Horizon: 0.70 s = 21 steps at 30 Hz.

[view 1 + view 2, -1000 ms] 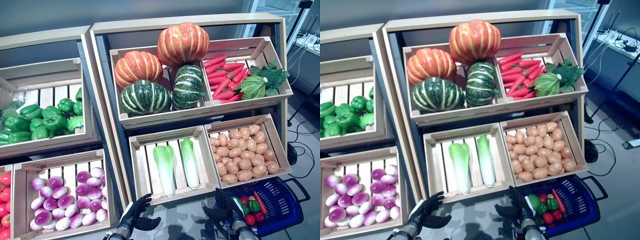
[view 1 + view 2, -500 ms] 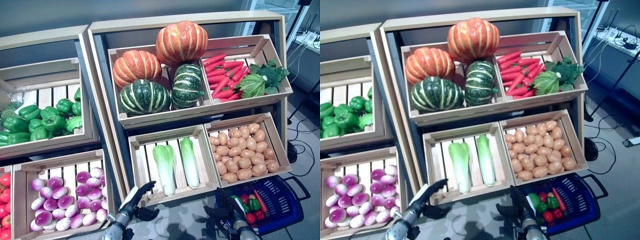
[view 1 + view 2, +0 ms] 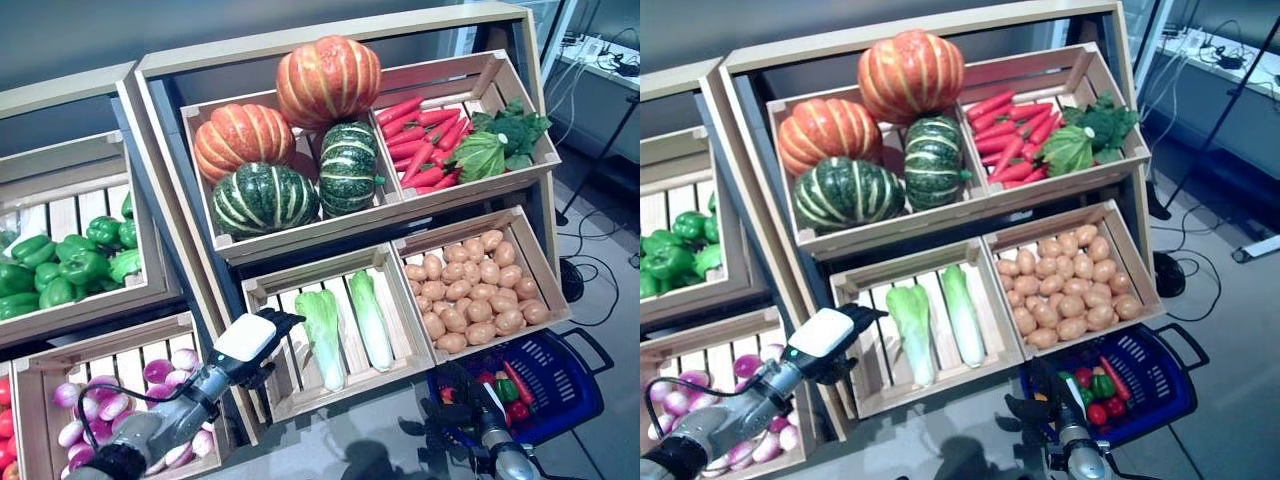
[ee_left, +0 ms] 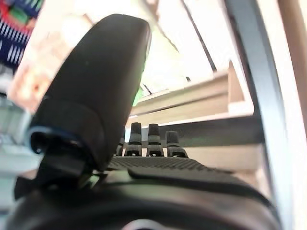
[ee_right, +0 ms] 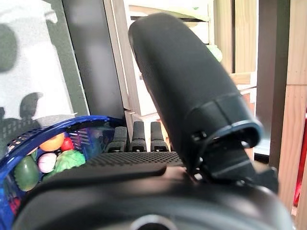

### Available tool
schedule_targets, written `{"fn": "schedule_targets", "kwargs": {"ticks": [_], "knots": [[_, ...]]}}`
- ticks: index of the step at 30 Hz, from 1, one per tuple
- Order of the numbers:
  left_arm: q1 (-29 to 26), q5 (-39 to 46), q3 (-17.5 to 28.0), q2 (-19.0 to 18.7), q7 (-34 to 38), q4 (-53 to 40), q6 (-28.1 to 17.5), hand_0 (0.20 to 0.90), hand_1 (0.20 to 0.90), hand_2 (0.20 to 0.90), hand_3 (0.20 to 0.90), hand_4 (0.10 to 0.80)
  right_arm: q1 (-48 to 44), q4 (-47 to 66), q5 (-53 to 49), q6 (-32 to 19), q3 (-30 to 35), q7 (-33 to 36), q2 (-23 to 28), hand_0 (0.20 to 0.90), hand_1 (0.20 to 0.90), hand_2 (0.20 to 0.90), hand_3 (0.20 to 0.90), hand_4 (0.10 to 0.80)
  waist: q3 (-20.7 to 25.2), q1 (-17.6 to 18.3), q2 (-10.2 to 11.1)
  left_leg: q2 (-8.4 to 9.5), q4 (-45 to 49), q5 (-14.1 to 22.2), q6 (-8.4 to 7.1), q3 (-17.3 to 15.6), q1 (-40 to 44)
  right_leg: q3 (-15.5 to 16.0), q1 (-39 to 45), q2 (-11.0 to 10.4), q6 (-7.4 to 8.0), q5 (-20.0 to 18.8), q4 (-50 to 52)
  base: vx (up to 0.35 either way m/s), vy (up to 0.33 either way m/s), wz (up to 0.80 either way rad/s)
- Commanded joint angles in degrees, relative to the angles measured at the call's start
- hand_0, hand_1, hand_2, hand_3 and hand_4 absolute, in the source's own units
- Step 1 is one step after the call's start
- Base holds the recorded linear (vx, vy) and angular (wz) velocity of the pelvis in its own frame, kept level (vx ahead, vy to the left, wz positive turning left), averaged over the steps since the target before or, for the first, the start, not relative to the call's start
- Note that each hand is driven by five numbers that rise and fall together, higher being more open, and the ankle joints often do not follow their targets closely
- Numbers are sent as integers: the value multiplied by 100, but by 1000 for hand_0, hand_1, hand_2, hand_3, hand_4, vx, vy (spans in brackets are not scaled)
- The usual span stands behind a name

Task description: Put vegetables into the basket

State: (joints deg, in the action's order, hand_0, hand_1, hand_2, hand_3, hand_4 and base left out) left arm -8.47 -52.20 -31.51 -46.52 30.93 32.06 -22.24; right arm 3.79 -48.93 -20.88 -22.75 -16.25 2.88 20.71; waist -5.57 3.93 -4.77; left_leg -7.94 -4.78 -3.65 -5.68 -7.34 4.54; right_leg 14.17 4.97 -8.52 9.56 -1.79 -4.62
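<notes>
Green cabbages (image 3: 345, 322) in crate just beside empty, relaxed left hand (image 3: 262, 337), right hand (image 3: 452, 392) unclenched by blue basket (image 3: 560, 385)

— Any text to read on the crates (image 3: 330, 275) or the basket (image 3: 560, 385)?
— None. No labels, numbers or signs legible anywhere.
— On the shelf (image 3: 330, 45) edges?
— Bare wood, no print.
</notes>
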Motion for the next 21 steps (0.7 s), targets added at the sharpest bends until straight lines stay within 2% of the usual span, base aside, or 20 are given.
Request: {"fn": "schedule_targets", "kwargs": {"ticks": [1,3,7,11,14,17,21], "knots": [[-1021,-84,125,-471,694,-86,394,900,900,900,900,800,-458,759,-446,-264,88,-143,297,900,900,900,900,800,-256,164,244,152,1196,513,30,-419,-518,-266,-616,10,-321,590,1414,-156,71,-15],[-1363,-254,-107,-559,916,108,573,900,900,900,900,800,-645,816,-585,-269,41,-123,417,900,900,900,900,800,-486,221,254,52,1697,630,7,-480,-912,-299,-1084,-71,-359,738,1954,-152,35,-12],[-1632,-539,-278,-722,1098,226,713,900,900,900,900,800,-791,1001,-808,-299,1,-106,564,900,900,900,900,800,-731,270,288,-81,2294,740,-45,-521,-1425,-378,-1544,-111,-426,908,2499,-138,-16,1],[-2158,-871,-741,-1016,1155,359,714,900,900,900,900,800,-1070,1077,-889,-445,-89,-56,748,900,900,900,900,800,-981,355,308,-241,2925,905,-55,-530,-2018,-510,-2108,-128,-519,1131,3153,-153,2,-13],[-2476,-1118,-946,-1142,1201,398,735,900,900,900,900,800,-1257,1090,-952,-465,-119,22,858,900,900,900,900,800,-1080,342,341,-327,3264,1045,-34,-479,-2318,-524,-2409,-180,-528,1266,3557,-108,-5,11],[-3029,-1193,-1257,-1324,1332,508,843,900,900,900,900,800,-1521,1148,-1126,-491,-87,76,1080,900,900,900,900,800,-1249,298,415,-425,4088,1421,23,-307,-2960,-557,-3004,-425,-505,1542,4460,-135,-25,-4],[-3399,-1292,-1392,-1363,1497,703,902,900,900,900,900,800,-1696,1221,-1167,-459,-53,157,1202,900,900,900,900,800,-1307,298,459,-550,4755,1714,21,-214,-3483,-614,-3505,-607,-472,1741,5117,-92,-15,3]]}}
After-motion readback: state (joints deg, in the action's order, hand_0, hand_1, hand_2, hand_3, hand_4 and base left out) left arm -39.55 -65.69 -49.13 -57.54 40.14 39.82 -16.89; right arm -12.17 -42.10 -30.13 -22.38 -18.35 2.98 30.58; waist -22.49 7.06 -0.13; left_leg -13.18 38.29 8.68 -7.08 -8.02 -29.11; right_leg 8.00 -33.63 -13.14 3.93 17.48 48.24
